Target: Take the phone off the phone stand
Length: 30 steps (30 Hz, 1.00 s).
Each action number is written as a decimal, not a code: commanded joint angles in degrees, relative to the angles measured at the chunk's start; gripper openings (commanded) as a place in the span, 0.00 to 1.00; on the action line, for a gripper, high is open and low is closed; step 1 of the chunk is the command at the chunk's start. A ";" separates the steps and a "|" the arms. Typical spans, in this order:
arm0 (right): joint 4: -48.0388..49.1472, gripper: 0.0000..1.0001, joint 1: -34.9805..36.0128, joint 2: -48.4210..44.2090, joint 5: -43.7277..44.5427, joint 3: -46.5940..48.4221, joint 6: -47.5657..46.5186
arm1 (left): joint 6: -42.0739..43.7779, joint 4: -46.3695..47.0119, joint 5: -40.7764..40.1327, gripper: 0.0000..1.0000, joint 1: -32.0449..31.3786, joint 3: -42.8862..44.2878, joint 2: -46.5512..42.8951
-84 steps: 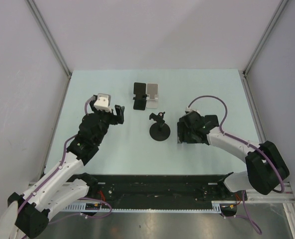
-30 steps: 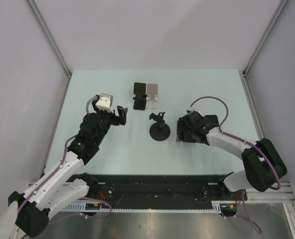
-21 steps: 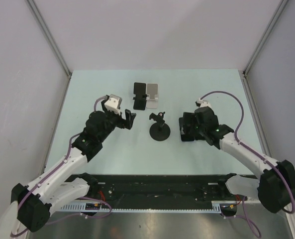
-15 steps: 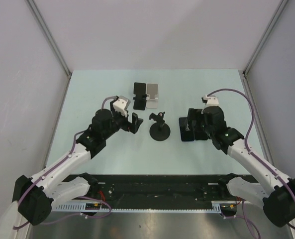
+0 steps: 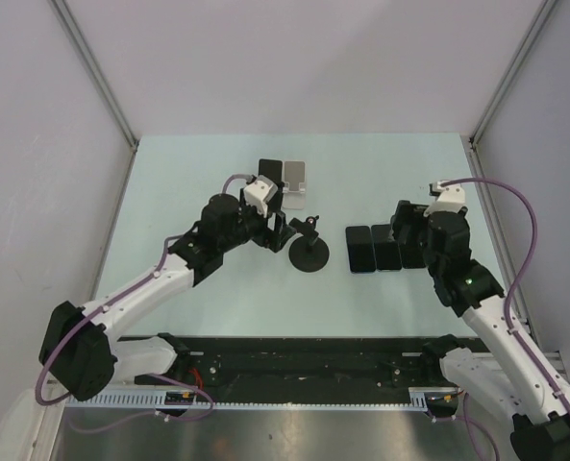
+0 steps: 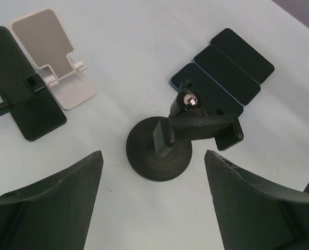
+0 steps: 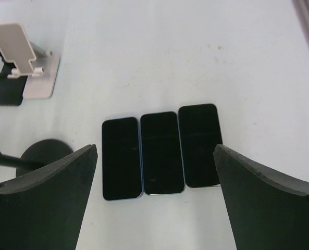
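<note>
right gripper (image 5: pixel 407 229) has backed off, jaws spread and empty, leaving three phones (image 5: pixel 381 248) flat in a row beside the round stand (image 5: pixel 308 252). left gripper (image 5: pixel 277 229), also spread, has moved up to the bare stand, so removal looks done.

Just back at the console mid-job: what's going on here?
Three phones lie flat side by side on the table, beside the round-base stand, whose clamp is empty. The black folding stand and white folding stand behind are empty too. The left gripper hangs over the round-base stand, the right gripper over the phones; both have jaws open and hold nothing.
</note>
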 commanded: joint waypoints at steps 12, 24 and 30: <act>-0.19 1.00 -1.65 -7.52 5.63 0.79 -4.32 | 0.55 -0.31 3.03 0.35 -1.12 8.05 9.92; -0.46 1.00 -3.58 -5.42 5.89 0.61 -5.91 | 1.34 -0.39 -8.55 0.00 -0.77 6.92 2.03; -0.37 1.00 -5.52 -5.42 3.44 0.26 -5.29 | 0.56 -0.57 -21.21 0.00 4.14 6.82 -2.38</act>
